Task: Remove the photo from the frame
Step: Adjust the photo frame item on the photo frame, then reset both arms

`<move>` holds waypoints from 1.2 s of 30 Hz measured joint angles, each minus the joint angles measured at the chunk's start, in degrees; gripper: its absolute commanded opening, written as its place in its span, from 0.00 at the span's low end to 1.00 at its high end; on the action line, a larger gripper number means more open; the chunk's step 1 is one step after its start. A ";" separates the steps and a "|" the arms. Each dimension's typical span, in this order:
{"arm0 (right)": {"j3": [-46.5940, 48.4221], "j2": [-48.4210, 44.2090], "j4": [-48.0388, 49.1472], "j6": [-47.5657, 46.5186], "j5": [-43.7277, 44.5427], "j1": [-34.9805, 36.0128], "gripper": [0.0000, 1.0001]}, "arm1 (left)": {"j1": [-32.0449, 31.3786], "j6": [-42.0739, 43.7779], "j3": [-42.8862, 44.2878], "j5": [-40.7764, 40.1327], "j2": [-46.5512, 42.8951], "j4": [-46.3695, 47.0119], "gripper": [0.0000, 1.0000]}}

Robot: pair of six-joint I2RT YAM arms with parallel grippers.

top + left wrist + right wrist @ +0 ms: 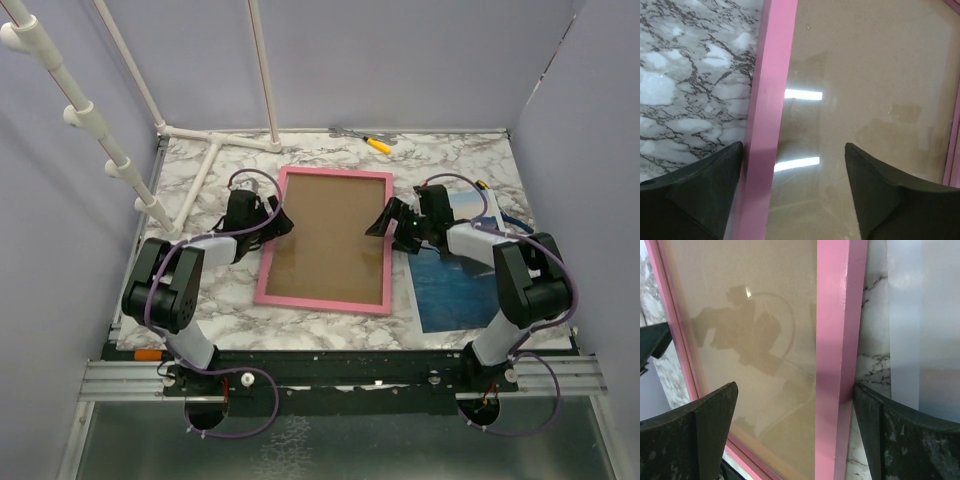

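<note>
The left gripper [794, 147] and right gripper [795, 386] gape wide astride the pink-edged, brown-backed rectangular frame [325, 238], with the thin blue lake print [455, 290] at its 3 o'clock.

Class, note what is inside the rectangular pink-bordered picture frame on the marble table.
Only brown fibreboard shows inside the frame, behind a reflective pane. The blue lake photo lies outside, partly under the right arm. Anything beneath the board is hidden.

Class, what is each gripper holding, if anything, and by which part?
Nothing is held. The left gripper and right gripper are open, each straddling one long pink edge of the rectangular brown-backed picture frame.
</note>
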 measured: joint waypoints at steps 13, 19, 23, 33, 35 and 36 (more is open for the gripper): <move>2.32 -14.95 -3.87 -9.05 15.74 -0.63 1.00 | -2.60 -1.77 -6.86 -12.26 -22.86 -8.46 0.99; -6.14 -29.81 2.47 -13.35 27.41 -0.66 1.00 | -6.10 0.90 -8.20 -20.48 -32.13 -5.16 0.99; -17.22 -38.16 13.31 -20.85 33.00 -0.81 1.00 | -6.10 4.42 -14.01 -26.23 -33.88 3.06 0.99; -33.62 -38.38 36.83 -33.97 38.36 -6.93 0.92 | -4.87 17.46 -18.84 -39.45 -21.94 20.31 0.99; -34.60 -35.41 40.76 -35.30 38.56 -9.27 0.92 | -2.73 18.23 -20.70 -39.63 -21.22 22.64 0.99; -35.15 -33.75 42.88 -35.98 38.53 -9.77 0.92 | -1.70 18.62 -21.55 -39.65 -21.20 23.52 0.99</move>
